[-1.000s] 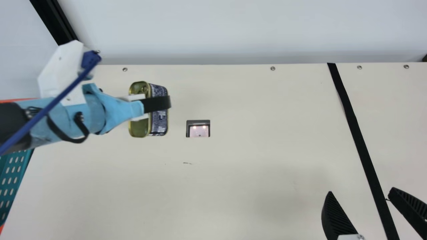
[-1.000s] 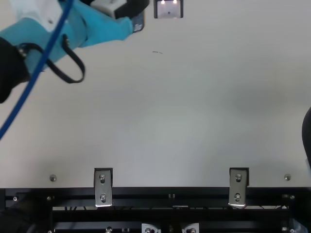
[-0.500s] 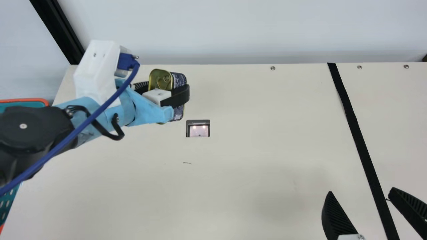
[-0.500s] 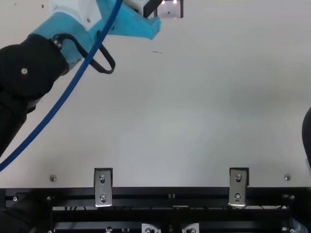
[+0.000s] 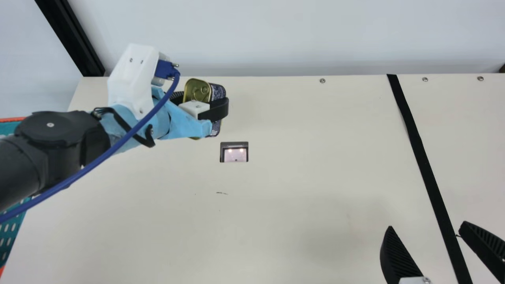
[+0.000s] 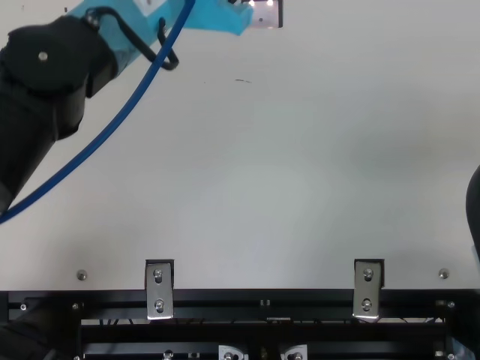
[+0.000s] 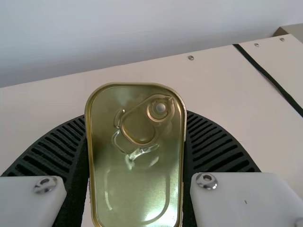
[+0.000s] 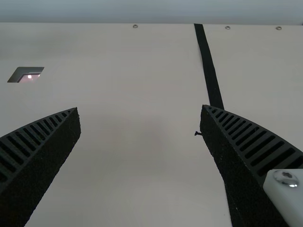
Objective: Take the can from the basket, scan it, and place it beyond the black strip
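Note:
In the main view my left gripper (image 5: 203,104) is shut on the can (image 5: 197,91), a gold tin with a dark printed side, held up to the left of and beyond the scanner window (image 5: 235,153). The left wrist view has the can (image 7: 137,156) upright, its ring-pull lid facing the camera, squeezed between the ribbed fingers of my left gripper (image 7: 137,146). At the main view's lower right my right gripper (image 5: 426,232) stands open across the black strip (image 5: 424,165). In the right wrist view my right gripper (image 8: 141,109) has nothing between its fingers.
The teal basket (image 5: 10,236) with an orange rim lies at the main view's left edge, partly behind my left arm. A blue cable hangs along that arm. Cream table (image 5: 296,221) stretches between the scanner and the strip; a pale wall rises behind it.
My left gripper has carried the can to the right and toward the table's far edge, with only a slight shift in the last half second. The right gripper has kept still.

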{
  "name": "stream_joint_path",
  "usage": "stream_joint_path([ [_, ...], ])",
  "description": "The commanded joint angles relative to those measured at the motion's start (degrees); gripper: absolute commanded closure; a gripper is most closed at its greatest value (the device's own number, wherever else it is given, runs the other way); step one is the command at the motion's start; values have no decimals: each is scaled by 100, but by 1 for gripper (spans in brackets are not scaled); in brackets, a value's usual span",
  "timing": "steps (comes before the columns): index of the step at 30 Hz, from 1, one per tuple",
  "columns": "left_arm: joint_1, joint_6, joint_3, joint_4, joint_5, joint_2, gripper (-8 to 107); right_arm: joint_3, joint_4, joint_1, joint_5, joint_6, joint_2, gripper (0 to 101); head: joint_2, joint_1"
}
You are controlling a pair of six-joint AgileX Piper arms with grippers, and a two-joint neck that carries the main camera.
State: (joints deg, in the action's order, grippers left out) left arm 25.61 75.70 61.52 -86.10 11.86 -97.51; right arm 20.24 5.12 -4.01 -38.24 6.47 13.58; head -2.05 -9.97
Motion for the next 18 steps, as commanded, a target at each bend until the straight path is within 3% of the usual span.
stream_joint_path([
  [1, -19, 519, 52, -540, 70, -119, 89, 0, 0, 0, 0, 0, 0, 0, -2, -58],
  [6, -58, 1356, 171, -1388, 224, -401, 89, 0, 0, 0, 0, 0, 0, 0, -2, -58],
  [18, 63, 1221, 769, -1388, 446, -919, 89, 0, 0, 0, 0, 0, 0, 0, -2, -58],
])
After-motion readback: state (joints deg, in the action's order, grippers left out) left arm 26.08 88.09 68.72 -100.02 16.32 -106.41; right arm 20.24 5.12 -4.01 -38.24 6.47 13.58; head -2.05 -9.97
